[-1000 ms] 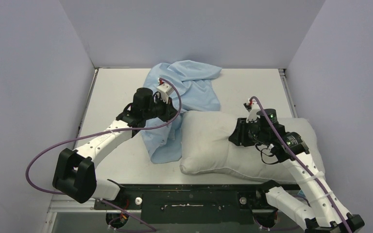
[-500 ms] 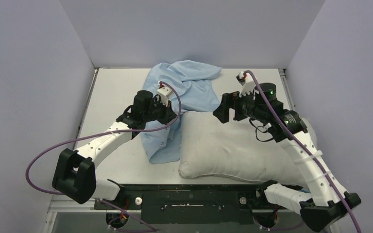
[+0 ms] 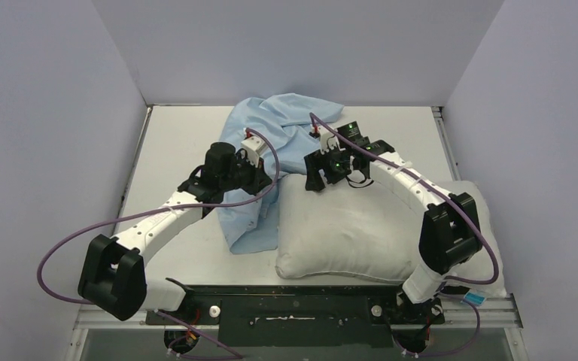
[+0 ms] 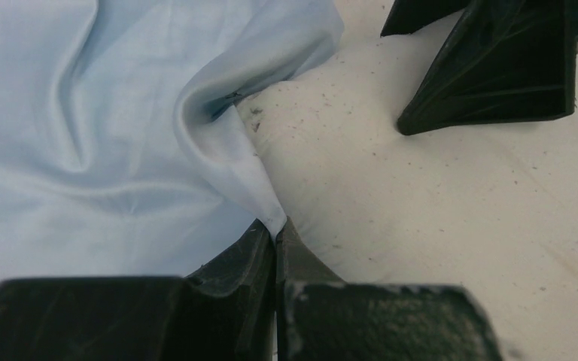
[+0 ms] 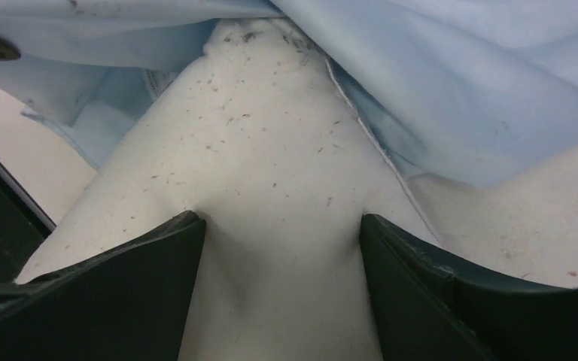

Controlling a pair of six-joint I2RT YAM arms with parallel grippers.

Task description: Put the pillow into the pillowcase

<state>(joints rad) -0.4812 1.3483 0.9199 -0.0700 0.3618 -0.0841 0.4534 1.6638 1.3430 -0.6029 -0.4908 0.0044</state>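
1. Pillow [image 5: 271, 135], one count, off-white with dark specks. Its far-left corner lies between the fingers of the right gripper [image 5: 278, 226]. The jaws stand wide apart astride the corner and press into the stuffing without pinching it.
2. Left gripper [image 4: 275, 233], one count. The jaws are together, clamped on a thin fold at the edge of the pillowcase [image 4: 83, 135], just beside the same pillow corner.
3. Pillowcase, one count, light blue and limp. It is bunched at the far middle of the table [image 3: 173, 143], with one flap trailing toward the near side along the pillow's left end. In the right wrist view the cloth drapes over the tip of the pillow corner. Whether that tip is already inside the opening cannot be told.
4. Pillow, location: lying flat on the near right part of the table, almost all of it outside the case, its right end past the table's edge.
5. Step in hand, as judged: presenting the first corner at the mouth of the case. Insertion has barely begun.
6. Next move, as judged: the right jaws close on the corner and drive it under the held hem. The left grip keeps that hem raised and taut so the mouth stays open.
7. Arms, two counts; table, one count.
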